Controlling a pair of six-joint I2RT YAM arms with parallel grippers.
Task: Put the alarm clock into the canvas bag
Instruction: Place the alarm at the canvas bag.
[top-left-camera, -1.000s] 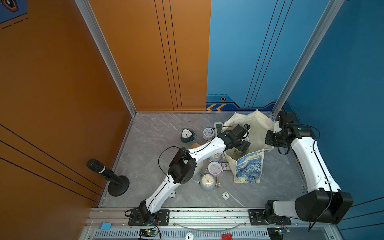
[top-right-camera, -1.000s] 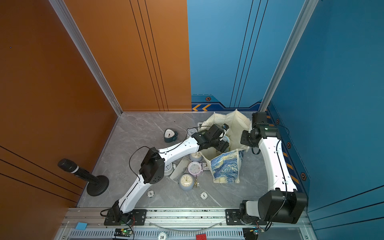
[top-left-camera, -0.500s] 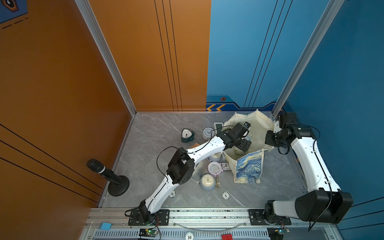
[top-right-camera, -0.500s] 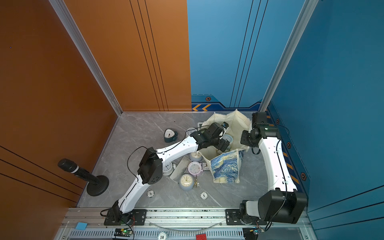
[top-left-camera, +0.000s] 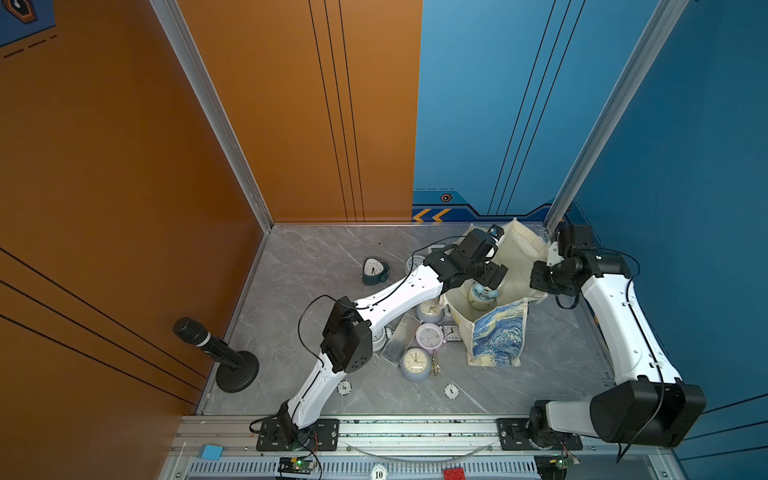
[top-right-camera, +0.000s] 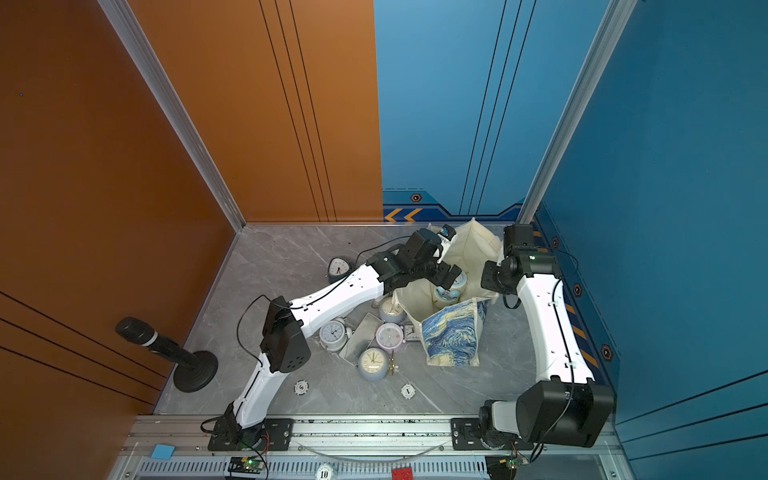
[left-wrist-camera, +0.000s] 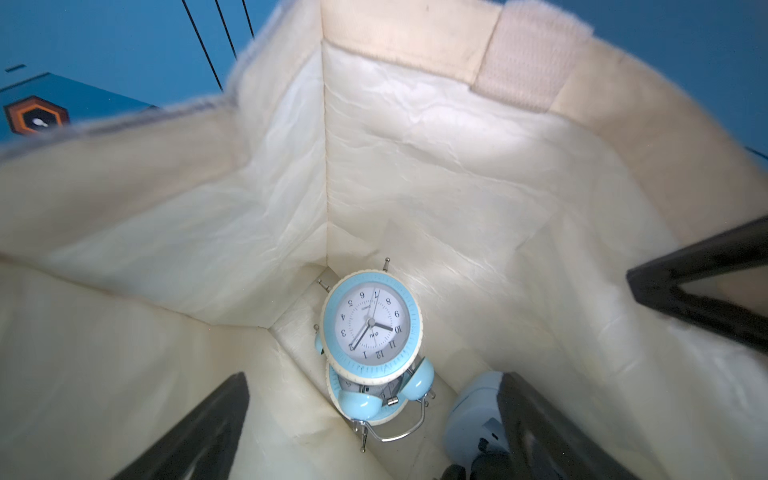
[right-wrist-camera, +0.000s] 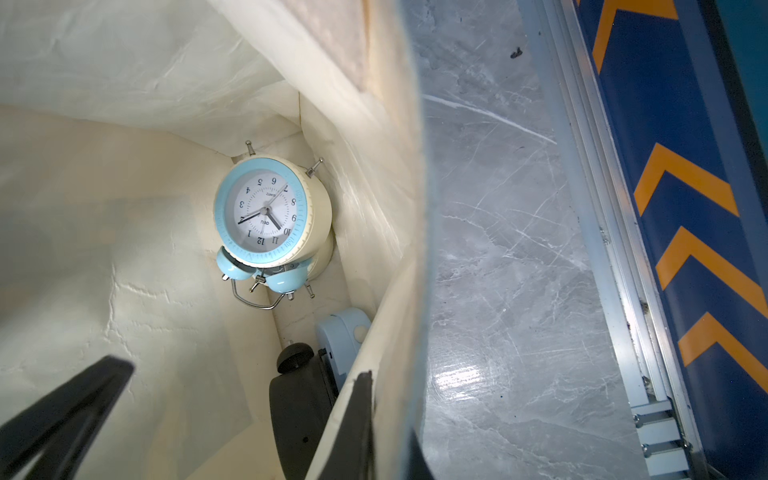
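Alarm clock: the blue-rimmed twin-bell alarm clock (left-wrist-camera: 372, 324) lies deep inside the canvas bag (top-left-camera: 496, 332), dial facing the mouth, tucked into a corner of the cream lining and free of both grippers.
Left gripper: the left gripper (top-left-camera: 493, 275) hangs at the bag's mouth, fingers (left-wrist-camera: 199, 432) spread wide and holding nothing.
Right gripper: the right gripper (top-left-camera: 538, 286) sits at the bag's rim on the robot's right, fingers pressed together on the canvas wall and propping the mouth open.
Stage: judged, this clock is delivered; the left arm's exit remains.
Risk, snag: the spread fingers flank soft lining. A sideways pull-out could hook the wall, drag the bag over and spill the clock.
Risk, early release: if the right grip lets go first, the wall likely slumps onto the left gripper.
Risk, settling: the clock seems to rest on a second blue clock, though the bottom is too dim to be sure. A jolt could roll it onto its bells and thin handle.
Risk, clutter: loose clocks (top-left-camera: 415, 361) lie on the table just beside the bag's base, under the left arm. A low swing could scatter them.
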